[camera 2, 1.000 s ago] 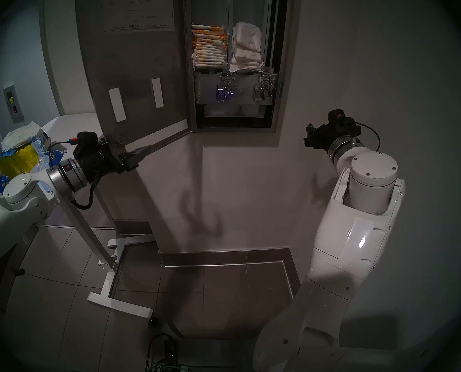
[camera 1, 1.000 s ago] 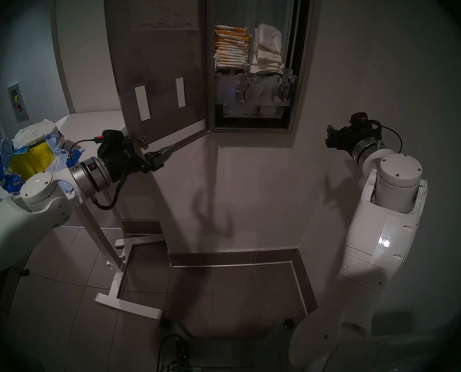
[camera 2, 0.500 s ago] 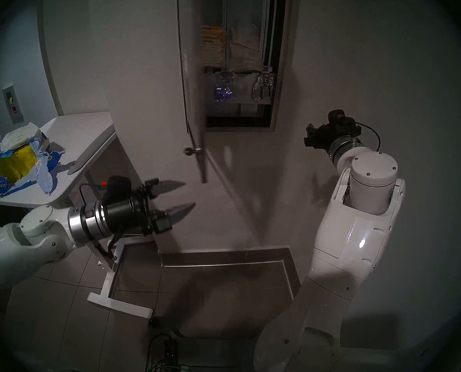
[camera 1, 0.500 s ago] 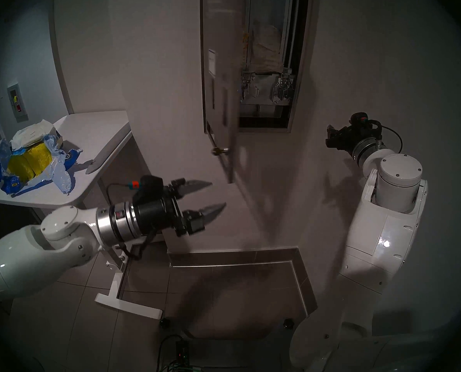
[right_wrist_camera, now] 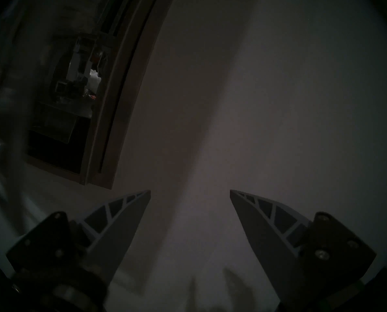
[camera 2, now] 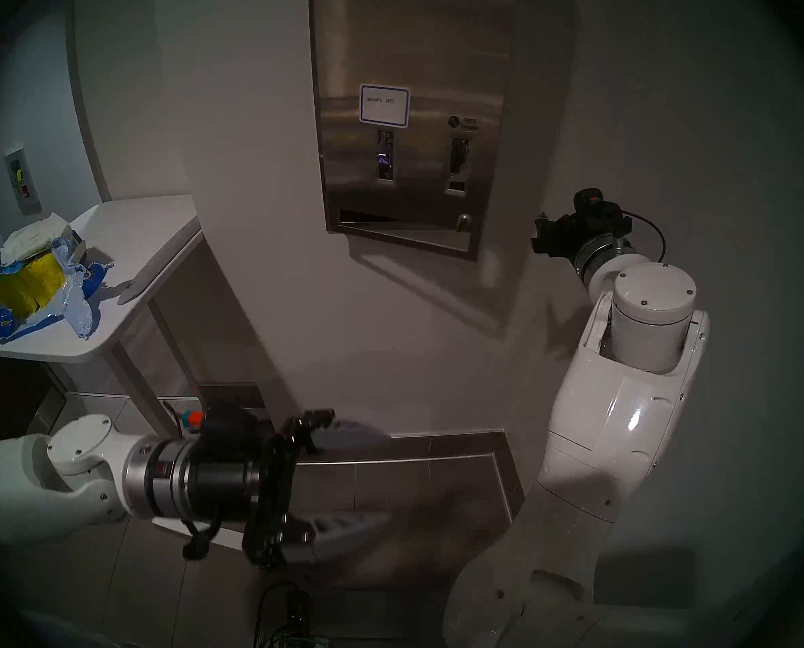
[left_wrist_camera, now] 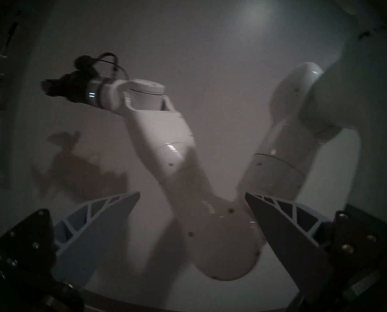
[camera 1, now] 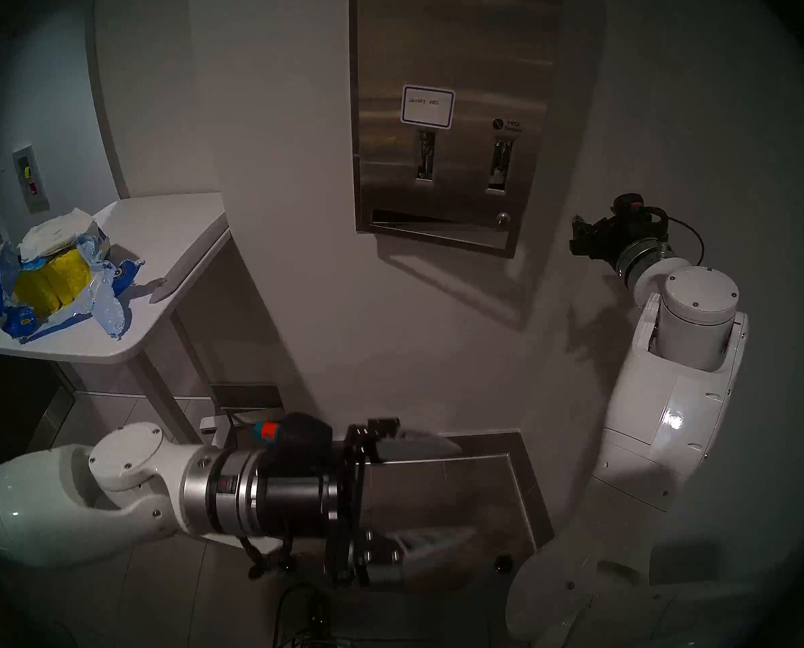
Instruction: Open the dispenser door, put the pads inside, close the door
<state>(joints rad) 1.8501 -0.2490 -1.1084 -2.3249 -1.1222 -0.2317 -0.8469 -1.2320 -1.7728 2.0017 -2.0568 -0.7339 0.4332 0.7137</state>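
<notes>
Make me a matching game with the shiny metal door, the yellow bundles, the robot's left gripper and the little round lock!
Things:
1. tall brushed-steel dispenser door
2. yellow bundles in torn blue plastic
3. left gripper
4. small round lock

States or places:
A. on the white table
B. fingers wide apart, empty
C. door's lower right corner
D. swung shut

Pairs: 1-D, 2-A, 3-B, 4-C

Each arm (camera 1: 671, 399) has glossy white moulded shells with small dark screws and a round capped joint housing. A silver metal ring joins a black cylindrical wrist section. A black cable (orange-red connector) loops beside the wrist. Each claw (left_wrist_camera: 192, 196) carries two grey ribbed, pointed fingers (right_wrist_camera: 120, 219) on black screwed mounts.
</notes>
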